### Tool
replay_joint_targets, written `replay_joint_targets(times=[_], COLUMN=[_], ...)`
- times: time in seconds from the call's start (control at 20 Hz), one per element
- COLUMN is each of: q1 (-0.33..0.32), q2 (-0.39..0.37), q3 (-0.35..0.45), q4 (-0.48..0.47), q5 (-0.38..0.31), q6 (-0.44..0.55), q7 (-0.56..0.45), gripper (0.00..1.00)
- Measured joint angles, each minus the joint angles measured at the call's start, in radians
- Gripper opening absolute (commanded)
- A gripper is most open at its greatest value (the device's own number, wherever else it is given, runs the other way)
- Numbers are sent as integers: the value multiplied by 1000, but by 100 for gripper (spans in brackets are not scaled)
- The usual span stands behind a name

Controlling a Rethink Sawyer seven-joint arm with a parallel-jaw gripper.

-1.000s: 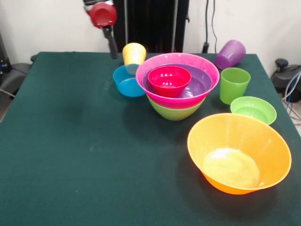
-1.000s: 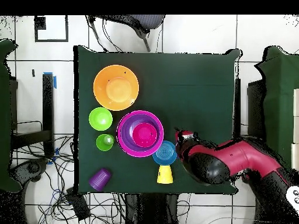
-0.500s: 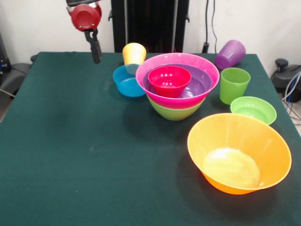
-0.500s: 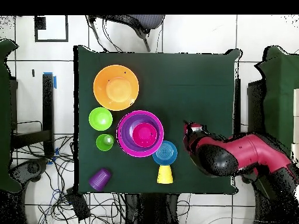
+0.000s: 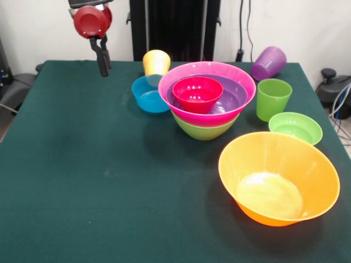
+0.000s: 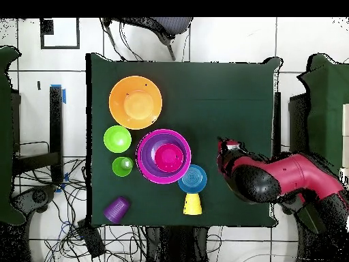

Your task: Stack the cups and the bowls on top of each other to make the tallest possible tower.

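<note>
Glossy plastic ware, front view: the tower (image 5: 207, 98) at upper centre nests a small red bowl (image 5: 197, 93) in a medium purple bowl (image 5: 233, 99), a large pink bowl (image 5: 181, 82) and a medium green base bowl (image 5: 204, 130), with a small blue bowl (image 5: 147, 94) touching its left side; the black gripper (image 5: 102, 67) hangs empty at upper left, its fingers parted. Overhead view: a yellow-orange tapered tumbler (image 6: 193, 203) lies at lower centre just below the blue bowl, the gripper (image 6: 225, 145) well right of it; all pieces judged light, stiff and slippery, best pinched across a thin rim.
</note>
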Motion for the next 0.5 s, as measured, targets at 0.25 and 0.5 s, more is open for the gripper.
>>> replay_joint_targets(times=[0.25, 0.5], q1=[1, 3], q2=[1, 1], q3=[-4, -8], q4=[0, -1], q5=[-3, -6], q6=[0, 0], q7=[0, 0], gripper=[100, 100])
